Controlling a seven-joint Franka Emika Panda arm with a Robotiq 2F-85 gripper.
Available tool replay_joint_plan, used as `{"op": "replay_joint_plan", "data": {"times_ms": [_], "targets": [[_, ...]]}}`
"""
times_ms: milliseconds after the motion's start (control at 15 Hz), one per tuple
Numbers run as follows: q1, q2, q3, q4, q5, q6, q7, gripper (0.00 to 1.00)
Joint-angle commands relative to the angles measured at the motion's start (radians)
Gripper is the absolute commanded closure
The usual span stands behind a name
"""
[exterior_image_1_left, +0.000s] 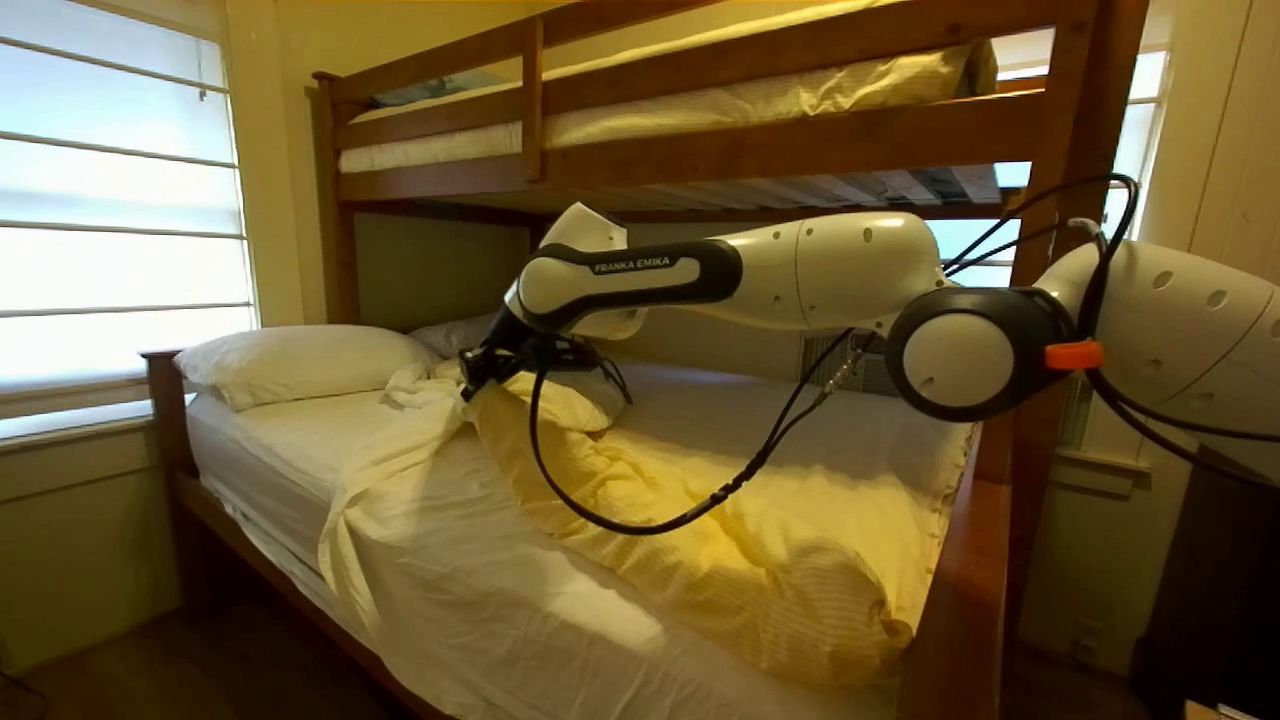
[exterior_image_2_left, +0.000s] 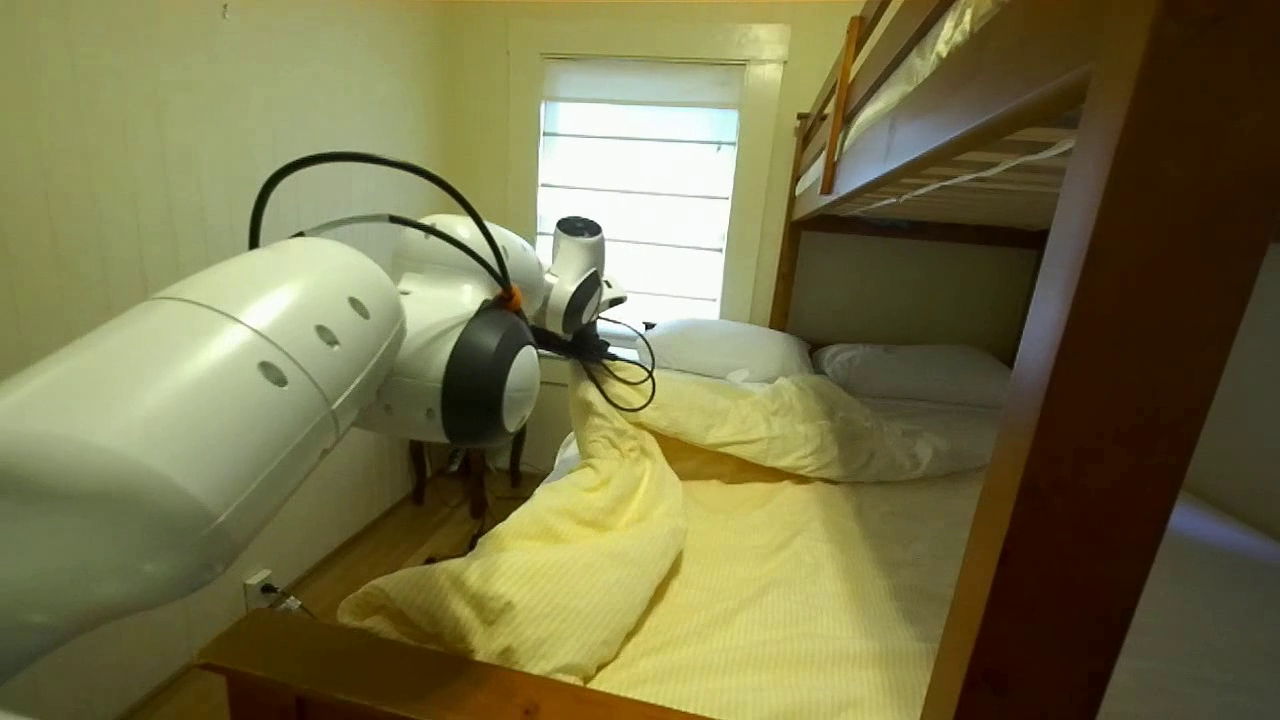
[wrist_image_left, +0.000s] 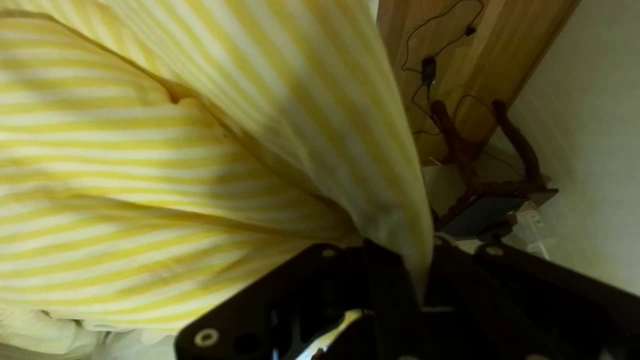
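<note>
A yellow-and-white striped duvet fills the left of the wrist view, and one fold of it runs down between the dark fingers of my gripper. The jaws are closed on this fold. In an exterior view the gripper is above the bed's near side, by the raised edge of the duvet. From there the cloth spreads bunched toward the foot of the bed. In an exterior view the duvet lies folded back in a thick roll, and the arm's wrist and cables mostly hide the fingers.
White pillows lie at the head of the bed. The upper bunk overhangs the mattress, with a thick post and a footboard at the near end. A small dark table stands by the wall. Loose cables loop under the arm.
</note>
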Motion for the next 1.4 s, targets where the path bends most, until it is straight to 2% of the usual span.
{"op": "replay_joint_plan", "data": {"times_ms": [0, 533, 600, 733, 1067, 1133, 1200, 1267, 1333], "targets": [[0.068, 0.024, 0.066, 0.071, 0.010, -0.053, -0.102, 0.98], [0.111, 0.056, 0.071, 0.084, -0.017, -0.037, -0.307, 0.98], [0.113, 0.058, 0.072, 0.084, -0.022, -0.039, -0.332, 0.68], [0.118, 0.062, 0.087, 0.087, -0.022, -0.047, -0.388, 0.63], [0.181, 0.051, 0.214, 0.120, 0.000, -0.151, -0.518, 0.29], [0.191, 0.045, 0.244, 0.129, 0.004, -0.187, -0.542, 0.21], [0.205, 0.067, 0.273, 0.196, -0.002, -0.264, -0.557, 0.15], [0.204, 0.054, 0.286, 0.203, 0.002, -0.338, -0.576, 0.06], [0.196, 0.028, 0.288, 0.189, 0.001, -0.420, -0.582, 0.02]]}}
